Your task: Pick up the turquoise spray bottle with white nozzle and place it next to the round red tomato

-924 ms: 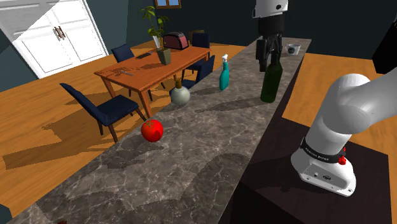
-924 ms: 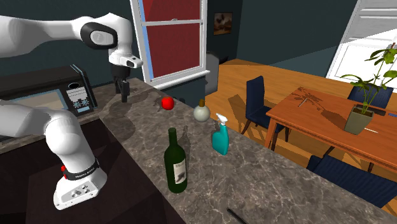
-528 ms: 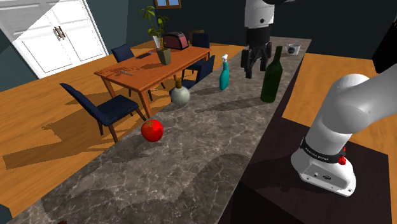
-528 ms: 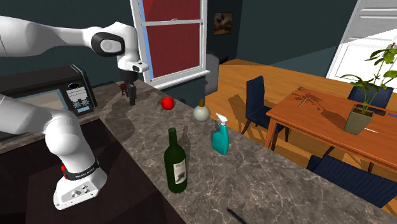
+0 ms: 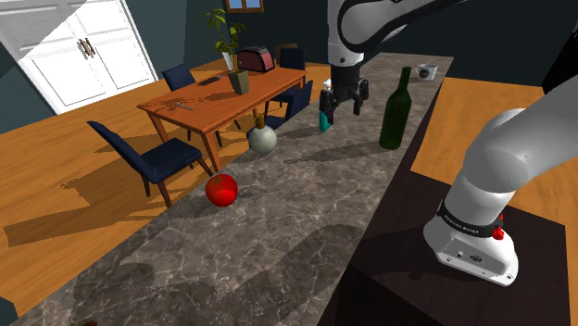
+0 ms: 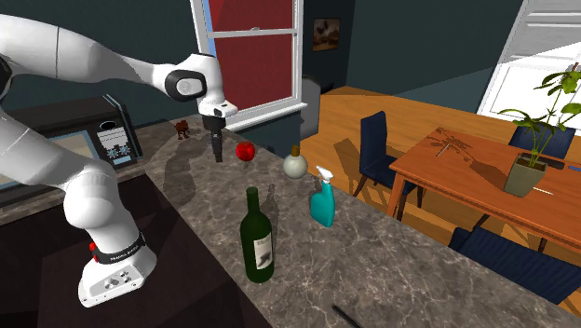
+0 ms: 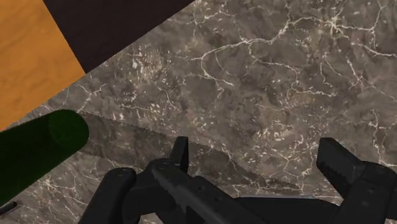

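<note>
Claw [image 5: 342,106]: released, empty.
Risk: toppling spray bottle [image 6: 323,207] off counter [image 5: 306,213] edge, clipping wine bottle [image 5: 395,116].
Cause: low sideways approach.

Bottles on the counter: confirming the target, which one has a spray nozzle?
The turquoise spray bottle: it alone has a white trigger nozzle; the green wine bottle and round pale vase have plain necks.

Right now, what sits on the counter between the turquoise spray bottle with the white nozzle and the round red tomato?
A round pale-grey vase with a narrow dark top stands between spray bottle and tomato, clearest in the second exterior view.
</note>
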